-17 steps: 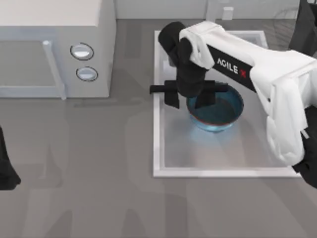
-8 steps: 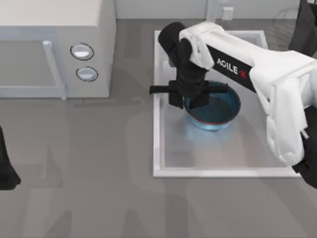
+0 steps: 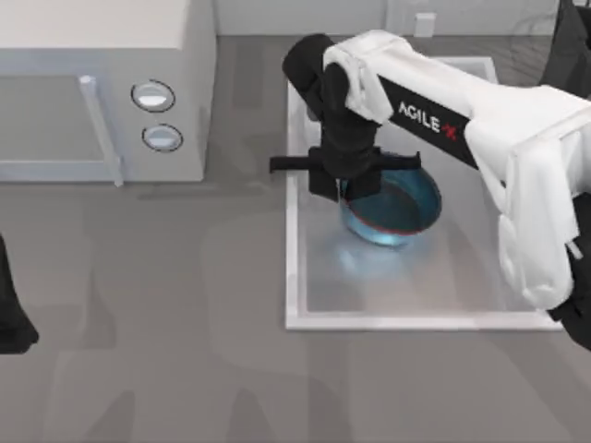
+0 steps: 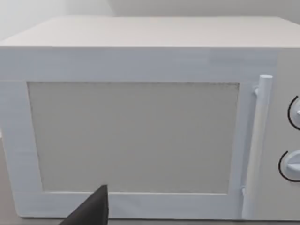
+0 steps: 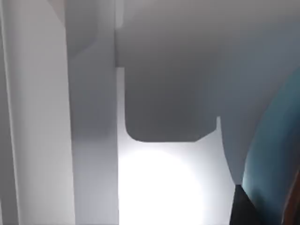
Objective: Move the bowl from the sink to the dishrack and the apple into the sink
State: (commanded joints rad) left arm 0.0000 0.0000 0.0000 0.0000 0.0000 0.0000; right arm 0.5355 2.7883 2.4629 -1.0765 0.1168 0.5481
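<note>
The blue bowl (image 3: 399, 209) with a thin red rim line is in the white sink (image 3: 294, 277), toward its left half. My right gripper (image 3: 346, 190) points down over the bowl's left rim and is shut on it. The bowl hangs slightly tilted, and a bright patch lies on the sink floor beneath it. In the right wrist view the bowl's teal outer wall shows beside the white sink floor (image 5: 159, 187). The dishrack (image 3: 528, 35) is a faint set of thin wires at the back right. The apple is out of view.
A white microwave (image 3: 92, 92) with two round knobs stands at the back left; its door (image 4: 136, 136) faces the left wrist camera. The faucet post (image 3: 424, 23) rises behind the sink. My left arm (image 3: 11, 318) is parked at the left edge.
My right gripper closed on the bowl's left rim, then shifted a little left and toward the back with the bowl. The left arm has not moved.
</note>
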